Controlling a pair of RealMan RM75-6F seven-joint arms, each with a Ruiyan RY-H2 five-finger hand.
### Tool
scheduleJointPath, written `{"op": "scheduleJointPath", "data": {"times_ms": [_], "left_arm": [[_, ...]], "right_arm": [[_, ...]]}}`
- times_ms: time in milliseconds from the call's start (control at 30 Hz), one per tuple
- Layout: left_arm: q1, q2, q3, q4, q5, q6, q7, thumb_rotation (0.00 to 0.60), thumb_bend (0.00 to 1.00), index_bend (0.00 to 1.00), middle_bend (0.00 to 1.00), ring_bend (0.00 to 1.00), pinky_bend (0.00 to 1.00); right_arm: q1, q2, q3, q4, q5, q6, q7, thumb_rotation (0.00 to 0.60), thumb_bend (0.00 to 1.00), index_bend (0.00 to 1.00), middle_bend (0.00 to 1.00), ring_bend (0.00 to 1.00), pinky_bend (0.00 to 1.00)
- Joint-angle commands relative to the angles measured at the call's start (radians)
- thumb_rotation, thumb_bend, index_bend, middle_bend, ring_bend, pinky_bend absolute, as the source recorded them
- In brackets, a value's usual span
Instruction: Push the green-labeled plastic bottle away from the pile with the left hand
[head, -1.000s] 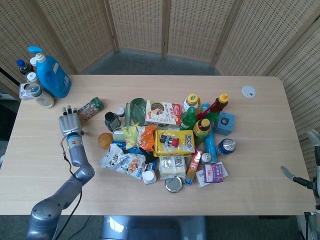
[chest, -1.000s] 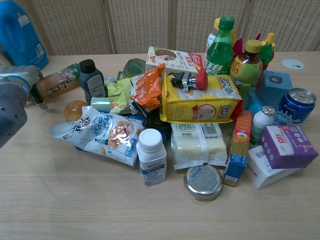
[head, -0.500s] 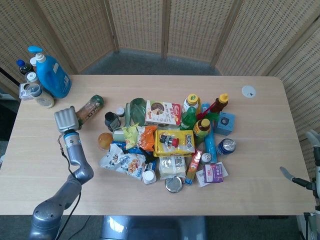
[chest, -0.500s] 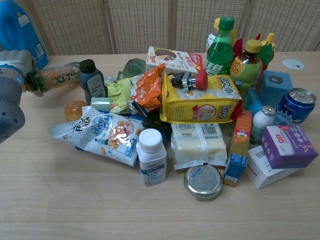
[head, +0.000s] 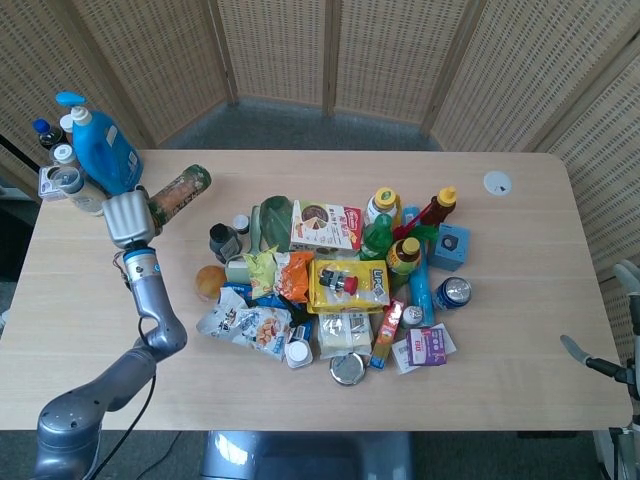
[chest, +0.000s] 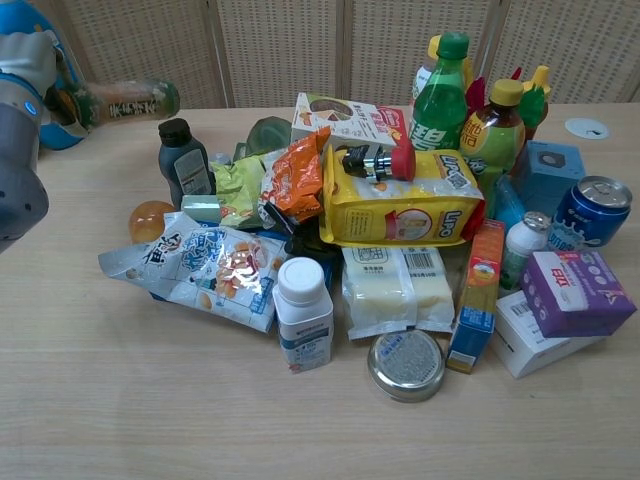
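While the left hand (head: 126, 217) sits at the desk's (head: 520, 260) left side, its fingers are closed on the base of the green-labeled plastic bottle (head: 178, 192); they hold it off the desk. Held on its side, the bottle points toward the far edge, apart from the pile, near the blue detergent bottle (head: 103, 149). At the right edge, the right hand (head: 612, 330) shows only partly; it is open and empty.

The head view looks steeply down from high above the near edge, taking in the whole worktop (head: 520, 250) and the screen behind; the chest view sits low and close, looking obliquely down across the surface; both share the pile, including the yellow packet (head: 347, 283) (chest: 400, 200).
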Motion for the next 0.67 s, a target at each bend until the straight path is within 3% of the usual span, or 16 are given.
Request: {"op": "scheduleJointPath", "data": {"times_ms": [33, 200, 400, 667], "left_arm": [[0.033, 0.124, -0.035, -0.228, 0.012, 0.118, 0.08, 0.6, 0.16, 0.86, 0.88, 0.89, 0.97], [0.074, 0.269, -0.071, -0.54, -0.002, 0.219, 0.191, 0.6, 0.16, 0.86, 0.88, 0.89, 0.97], [0.094, 0.403, -0.115, -0.825, -0.022, 0.31, 0.291, 0.6, 0.16, 0.86, 0.88, 0.89, 0.97], [0.092, 0.515, -0.146, -1.054, -0.047, 0.386, 0.373, 0.6, 0.16, 0.86, 0.88, 0.89, 0.97]], "right_arm": [[-0.001, 0.001, -0.001, -0.003, -0.003, 0.003, 0.002, 0.6, 0.0, 0.0, 0.0, 0.0, 0.0], [-0.004, 0.004, -0.005, -0.01, -0.018, 0.013, 0.001, 0.6, 0.0, 0.0, 0.0, 0.0, 0.0], [-0.009, 0.009, -0.008, -0.017, -0.031, 0.025, 0.003, 0.6, 0.0, 0.0, 0.0, 0.0, 0.0], [-0.014, 0.014, -0.012, -0.027, -0.046, 0.038, 0.007, 0.6, 0.0, 0.0, 0.0, 0.0, 0.0]]}}
